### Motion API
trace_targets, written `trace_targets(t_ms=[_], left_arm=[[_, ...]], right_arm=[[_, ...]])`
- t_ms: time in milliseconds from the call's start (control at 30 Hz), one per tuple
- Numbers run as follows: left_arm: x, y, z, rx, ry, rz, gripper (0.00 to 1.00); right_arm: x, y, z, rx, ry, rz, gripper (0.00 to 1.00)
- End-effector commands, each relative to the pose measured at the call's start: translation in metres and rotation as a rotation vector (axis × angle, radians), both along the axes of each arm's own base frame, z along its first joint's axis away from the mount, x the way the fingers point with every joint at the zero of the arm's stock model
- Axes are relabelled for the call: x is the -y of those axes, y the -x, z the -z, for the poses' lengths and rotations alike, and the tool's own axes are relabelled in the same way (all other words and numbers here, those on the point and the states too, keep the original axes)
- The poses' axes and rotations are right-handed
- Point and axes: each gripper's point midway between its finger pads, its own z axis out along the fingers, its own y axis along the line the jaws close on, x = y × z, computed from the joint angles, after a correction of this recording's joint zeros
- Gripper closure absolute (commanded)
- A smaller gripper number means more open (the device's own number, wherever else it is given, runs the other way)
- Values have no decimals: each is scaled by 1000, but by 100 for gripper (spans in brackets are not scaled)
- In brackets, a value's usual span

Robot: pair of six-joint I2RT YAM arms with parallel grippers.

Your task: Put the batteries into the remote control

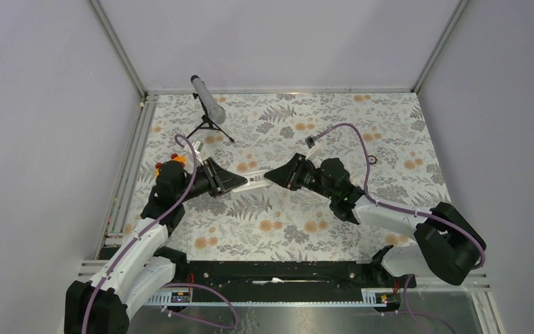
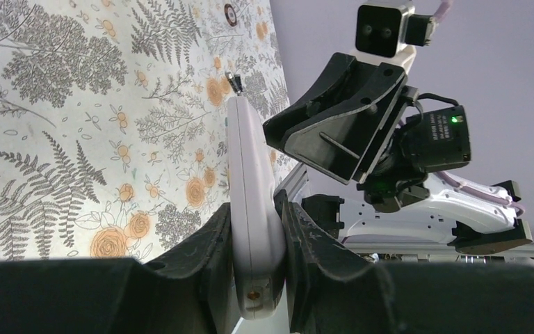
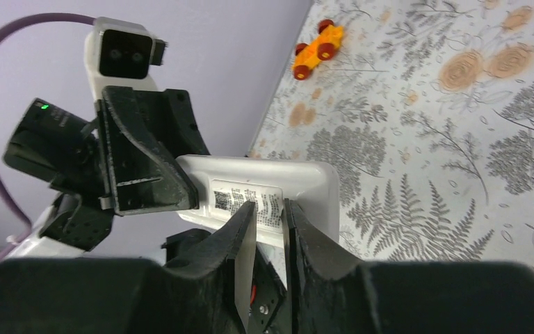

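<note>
Floral table: both arms meet nose to nose over its middle. Grey tube on tripod sits far left. Left gripper is clamped on the remote control, gripping one end edge-on, with the other end pointing right at the right gripper. Right jaws stand a narrow gap apart at the remote's label side; can't tell if they pinch anything. Orange toy car is on the table beside the left arm. Thin black ring lies right of centre, just beyond the right arm.
</note>
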Motion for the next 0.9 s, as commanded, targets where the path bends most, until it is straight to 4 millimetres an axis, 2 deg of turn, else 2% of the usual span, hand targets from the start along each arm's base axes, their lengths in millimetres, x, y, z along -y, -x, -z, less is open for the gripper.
trace_targets(t_ms=[0, 100, 200, 333, 433, 667, 767, 867], left_arm=[[21, 38, -81, 298, 164, 251, 100], [21, 29, -66, 264, 116, 219, 100], [17, 17, -37, 181, -3, 161, 100], [11, 6, -14, 135, -109, 100, 100], [6, -1, -4, 110, -152, 55, 100], [-6, -14, 10, 82, -244, -32, 100], [-6, -16, 17, 65, -255, -36, 100], [-6, -16, 24, 49, -258, -37, 100]], right_arm=[[-31, 97, -48, 49, -228, -492, 73], [-30, 102, -55, 80, -263, -521, 73], [-31, 102, -61, 116, -266, -527, 73], [-32, 98, -65, 144, -258, -513, 73], [-32, 94, -64, 146, -246, -492, 73], [-22, 68, -32, 83, -136, -342, 72], [-18, 64, -33, 86, -161, -325, 72], [-18, 65, -44, 111, -201, -341, 72]])
